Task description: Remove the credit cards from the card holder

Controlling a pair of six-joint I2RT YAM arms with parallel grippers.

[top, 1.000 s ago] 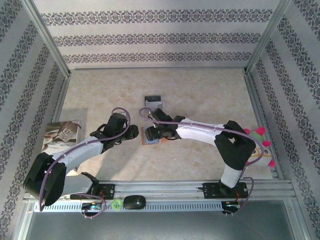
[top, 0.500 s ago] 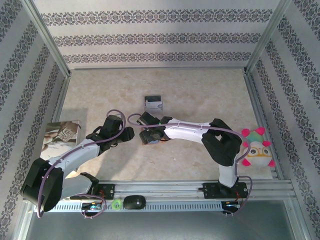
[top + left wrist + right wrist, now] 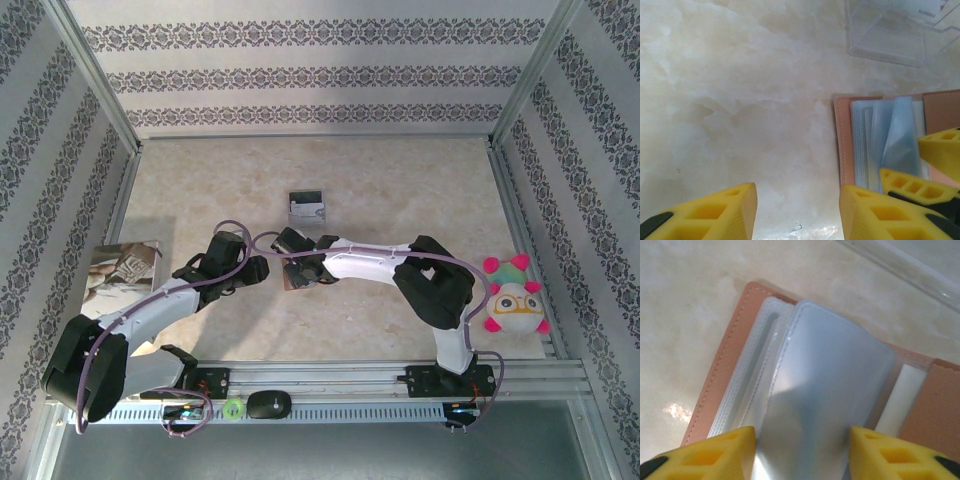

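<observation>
Open flat on the table, between both grippers: the card holder. Right gripper jaws spread astride 1 bulging sleeve; left gripper jaws spread too, just beside the leather edge, holding nothing. Risks dragging the unpinned holder, or crumpling the sleeve without freeing a card.

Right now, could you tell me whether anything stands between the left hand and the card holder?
Nothing visible: only bare table lies between the left hand and the card holder. The right hand sits over its sleeves.
</observation>
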